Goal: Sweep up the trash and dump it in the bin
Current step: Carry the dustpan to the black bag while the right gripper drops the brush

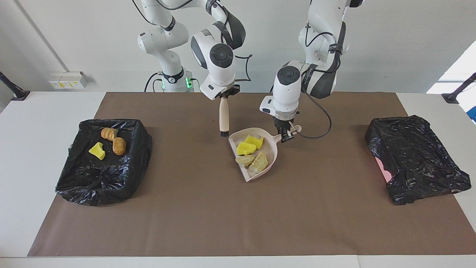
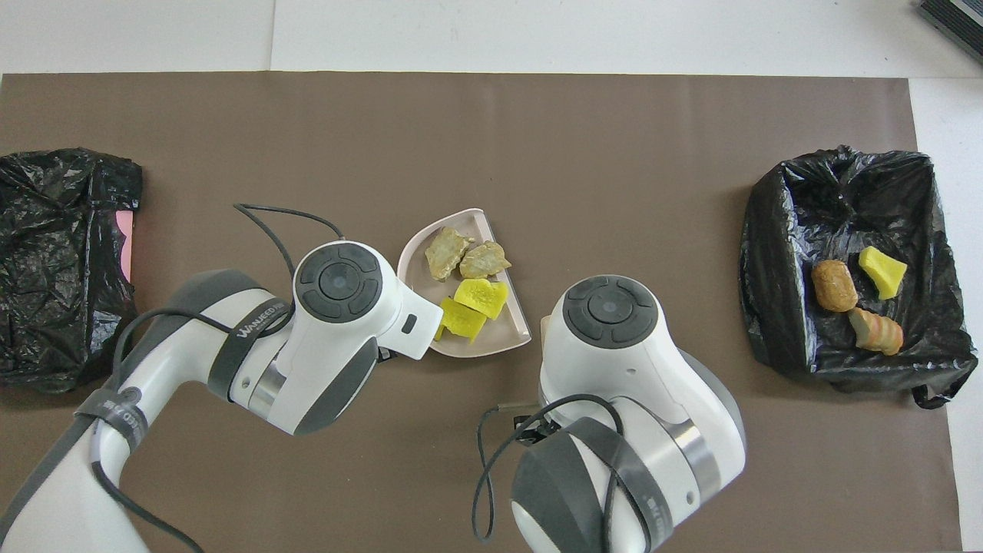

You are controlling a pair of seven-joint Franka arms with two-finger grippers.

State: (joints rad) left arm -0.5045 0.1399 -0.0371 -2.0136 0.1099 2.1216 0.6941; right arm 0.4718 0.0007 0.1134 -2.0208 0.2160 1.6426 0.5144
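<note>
My left gripper (image 1: pixel 285 134) is shut on the handle of the beige dustpan (image 1: pixel 274 153) at the middle of the mat. The pan (image 2: pixel 503 336) carries trash: two yellow chunks (image 1: pixel 246 148) (image 2: pixel 480 296) and two tan pieces (image 1: pixel 259 162) (image 2: pixel 448 252). My right gripper (image 1: pixel 224 97) is shut on the beige brush (image 1: pixel 224 118), which is held roughly level, well above the mat beside the pan. The open bin (image 1: pixel 137 149) (image 2: pixel 768 230) at the right arm's end holds three more lumps (image 1: pixel 119 146) (image 2: pixel 835 286). From overhead both grippers are hidden under their arms.
A second bin (image 1: pixel 416 160) (image 2: pixel 61 261), wrapped in a black bag with a pink patch showing, sits at the left arm's end. The brown mat (image 1: pixel 238 223) covers most of the white table.
</note>
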